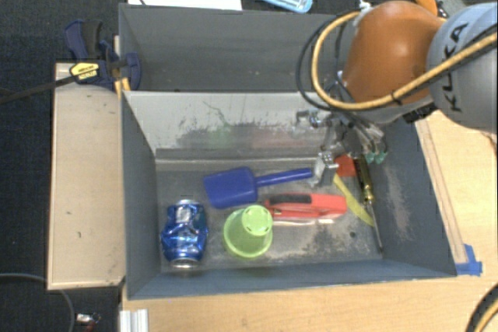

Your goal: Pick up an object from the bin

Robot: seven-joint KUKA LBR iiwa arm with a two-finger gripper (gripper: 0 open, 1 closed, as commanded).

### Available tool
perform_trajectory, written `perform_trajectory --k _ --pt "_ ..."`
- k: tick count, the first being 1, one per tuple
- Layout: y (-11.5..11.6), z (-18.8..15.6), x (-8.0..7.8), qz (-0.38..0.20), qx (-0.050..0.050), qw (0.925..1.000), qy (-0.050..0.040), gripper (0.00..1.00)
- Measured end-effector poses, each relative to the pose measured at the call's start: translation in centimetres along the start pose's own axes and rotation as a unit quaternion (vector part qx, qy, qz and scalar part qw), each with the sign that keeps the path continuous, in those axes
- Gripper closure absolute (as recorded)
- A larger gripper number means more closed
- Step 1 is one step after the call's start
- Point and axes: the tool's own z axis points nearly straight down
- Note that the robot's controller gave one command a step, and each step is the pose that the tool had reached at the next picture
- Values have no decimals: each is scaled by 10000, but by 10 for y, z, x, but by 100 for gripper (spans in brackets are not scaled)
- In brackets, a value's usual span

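The orange cover (389, 50) on the arm's wrist, ringed by cables, stands highest over the grey bin (233, 50) and is closest to the lens. Below it the gripper (325, 169) is seen low in the right half of the bin, at the free end of the handle of a blue scoop (233, 186), which lies flat across the middle of the floor with its blade to the left. Whether the gripper is open or closed cannot be told, since its tip is partly hidden by the wrist, and contact with the handle is possible but not certain.

A red-handled tool (307, 206) lies just below the scoop's handle. A green cup (249, 231) and a crushed blue can (184, 233) are found nearer the front wall. A thin dark tool (363, 179) and a yellow strip (354, 202) lie just to the gripper's right.

The approach is judged to be made. Nothing is seen lifted, so the closing on a thing and the raising of it are left to be done.
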Motion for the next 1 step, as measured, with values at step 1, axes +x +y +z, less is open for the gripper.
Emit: perform_trajectory --k 1 --pt "41 66 41 -636 8 9980 -27 0"
